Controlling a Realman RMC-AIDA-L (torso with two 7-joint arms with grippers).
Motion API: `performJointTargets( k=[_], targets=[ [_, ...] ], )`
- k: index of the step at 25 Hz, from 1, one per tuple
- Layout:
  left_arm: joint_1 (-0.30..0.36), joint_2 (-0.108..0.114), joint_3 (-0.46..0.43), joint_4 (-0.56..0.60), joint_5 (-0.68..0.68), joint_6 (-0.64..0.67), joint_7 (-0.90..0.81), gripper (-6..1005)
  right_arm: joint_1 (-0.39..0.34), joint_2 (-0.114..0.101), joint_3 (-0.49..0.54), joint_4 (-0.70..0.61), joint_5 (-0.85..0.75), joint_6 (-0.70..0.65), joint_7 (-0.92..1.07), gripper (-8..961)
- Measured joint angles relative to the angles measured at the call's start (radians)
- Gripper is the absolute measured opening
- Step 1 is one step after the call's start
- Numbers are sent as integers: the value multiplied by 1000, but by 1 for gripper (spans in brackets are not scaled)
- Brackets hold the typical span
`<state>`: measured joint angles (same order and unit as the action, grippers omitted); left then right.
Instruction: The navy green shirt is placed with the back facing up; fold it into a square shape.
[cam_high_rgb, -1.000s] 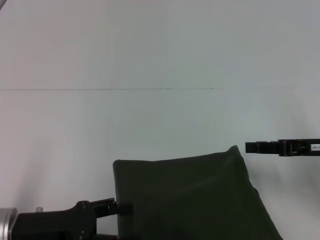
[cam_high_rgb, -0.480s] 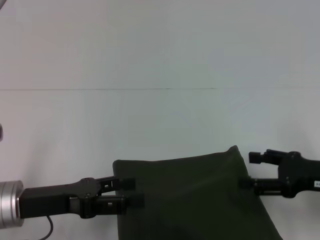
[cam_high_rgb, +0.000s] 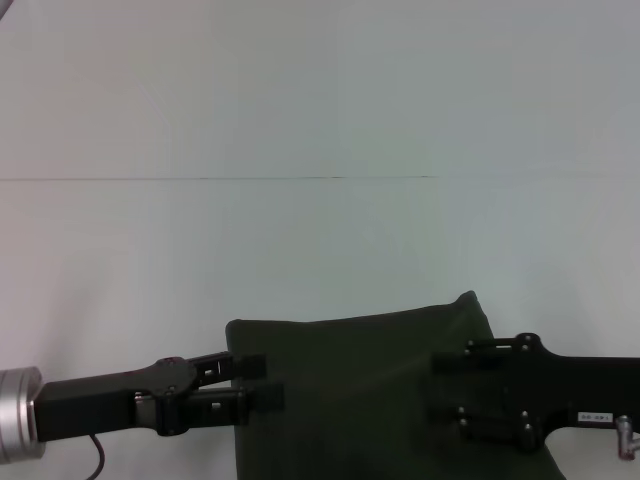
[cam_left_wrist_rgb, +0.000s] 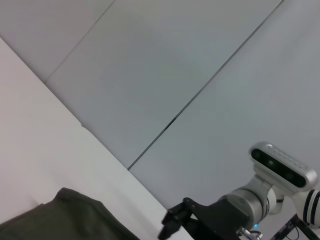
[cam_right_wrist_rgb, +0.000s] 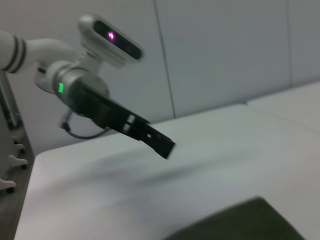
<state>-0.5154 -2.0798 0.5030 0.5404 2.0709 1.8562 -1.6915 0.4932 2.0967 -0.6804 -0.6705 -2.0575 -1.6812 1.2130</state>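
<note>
The navy green shirt (cam_high_rgb: 370, 390) lies folded, plain side up, at the near edge of the white table. My left gripper (cam_high_rgb: 262, 382) reaches in from the left, over the shirt's left edge, with its two fingers apart. My right gripper (cam_high_rgb: 440, 392) reaches in from the right and hangs over the shirt's right part, fingers apart. A corner of the shirt (cam_left_wrist_rgb: 60, 220) shows in the left wrist view, with the right gripper (cam_left_wrist_rgb: 167, 226) beyond it. The right wrist view shows the shirt's edge (cam_right_wrist_rgb: 250, 220) and the left gripper (cam_right_wrist_rgb: 162, 145) across from it.
The white table (cam_high_rgb: 320, 240) stretches far beyond the shirt, with a thin seam line (cam_high_rgb: 300, 179) across it. A grey panelled wall (cam_right_wrist_rgb: 225, 50) stands behind the table.
The right gripper has moved left, from beside the shirt's far right corner to over its right part. The left gripper rose from the near left edge and has held still for the last half second.
</note>
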Motion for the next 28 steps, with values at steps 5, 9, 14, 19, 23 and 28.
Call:
performJointTargets(
  k=[5, 9, 14, 19, 23, 28],
  targets=[
    [1, -1, 0, -1, -5, -2, 2, 947, 28, 2, -39, 110, 84, -13, -198, 524],
    [0, -2, 0, -1, -6, -4, 3, 947, 56, 2, -80, 154, 93, 49, -212, 357],
    [-4, -2, 0, 0, -6, -8, 4, 947, 78, 3, -135, 165, 95, 114, -198, 127],
    [-6, -3, 0, -1, -6, -16, 4, 947, 98, 3, -187, 161, 95, 167, -155, 52],
    [-8, -3, 0, -1, -6, -18, 4, 948, 118, 3, -242, 158, 93, 208, -116, 23],
    [-10, -3, 0, -1, -6, -19, 4, 948, 125, 3, -351, 156, 92, 300, -56, 2]
  ],
)
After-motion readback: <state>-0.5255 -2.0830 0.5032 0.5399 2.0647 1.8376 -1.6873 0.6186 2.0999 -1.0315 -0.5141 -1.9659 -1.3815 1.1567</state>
